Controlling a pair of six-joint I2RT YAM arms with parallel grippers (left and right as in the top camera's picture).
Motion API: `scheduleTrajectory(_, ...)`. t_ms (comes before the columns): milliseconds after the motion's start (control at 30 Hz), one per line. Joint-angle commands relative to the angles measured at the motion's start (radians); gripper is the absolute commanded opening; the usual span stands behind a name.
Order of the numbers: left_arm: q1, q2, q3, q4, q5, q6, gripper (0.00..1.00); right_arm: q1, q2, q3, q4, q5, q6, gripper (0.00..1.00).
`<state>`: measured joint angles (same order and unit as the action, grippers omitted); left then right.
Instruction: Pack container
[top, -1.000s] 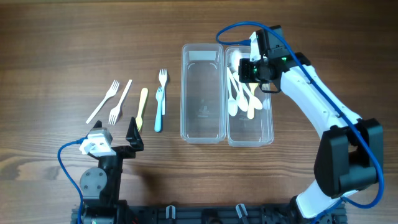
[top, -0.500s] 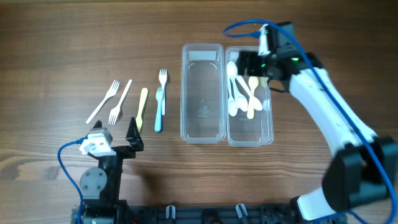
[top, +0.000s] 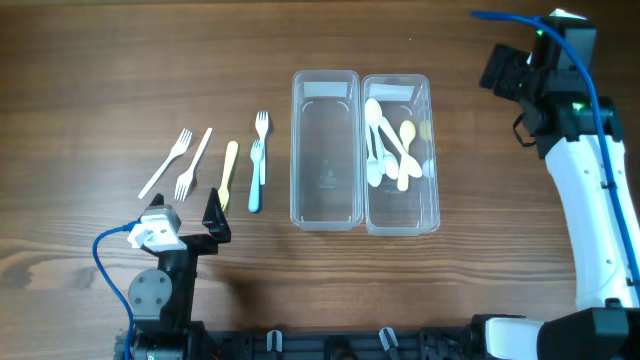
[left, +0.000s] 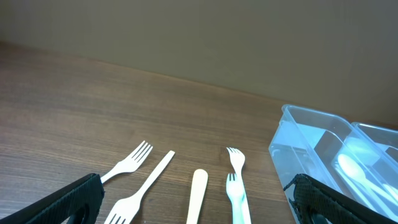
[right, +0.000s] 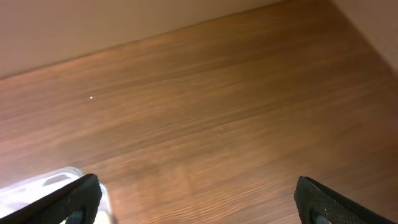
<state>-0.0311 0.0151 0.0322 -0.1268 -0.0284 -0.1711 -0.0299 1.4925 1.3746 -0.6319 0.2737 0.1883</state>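
Note:
Two clear containers stand side by side. The left container (top: 325, 150) is empty, and the right container (top: 400, 205) holds several white and cream spoons (top: 385, 145). Left of them lie two white forks (top: 166, 163), a yellow utensil (top: 228, 175), a blue fork (top: 255, 178) and a small white fork (top: 262, 125). My left gripper (top: 187, 222) is open near the front edge, with the yellow utensil (left: 197, 193) and blue fork (left: 235, 198) ahead between its fingers. My right gripper (top: 500, 70) is open and empty at the far right, away from the containers, over bare wood (right: 199, 199).
A corner of the right container (right: 37, 186) shows at the lower left of the right wrist view. In the left wrist view the empty container (left: 311, 134) stands to the right of the forks. A plain wall rises behind the table.
My right gripper opened over the right container, left a spoon in it, and drew back to the far right. The left arm has not moved.

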Motion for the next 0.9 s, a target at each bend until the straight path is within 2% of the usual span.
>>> scheduleTrajectory(0,-0.004,-0.001,0.007,-0.018,-0.006,-0.016,1.00,-0.003,0.007,0.007,-0.001,0.033,-0.057,1.00)
scheduleTrajectory(600,-0.004,-0.001,0.007,-0.015,-0.002,-0.023,1.00,-0.003,0.007,0.007,-0.001,0.007,-0.055,1.00)
scheduleTrajectory(700,-0.004,-0.001,0.007,0.033,-0.053,-0.016,1.00,-0.003,0.007,0.007,-0.001,0.007,-0.055,1.00)
scheduleTrajectory(867,-0.004,0.007,0.028,0.137,0.080,-0.046,1.00,-0.003,0.007,0.007,-0.001,0.007,-0.055,1.00)
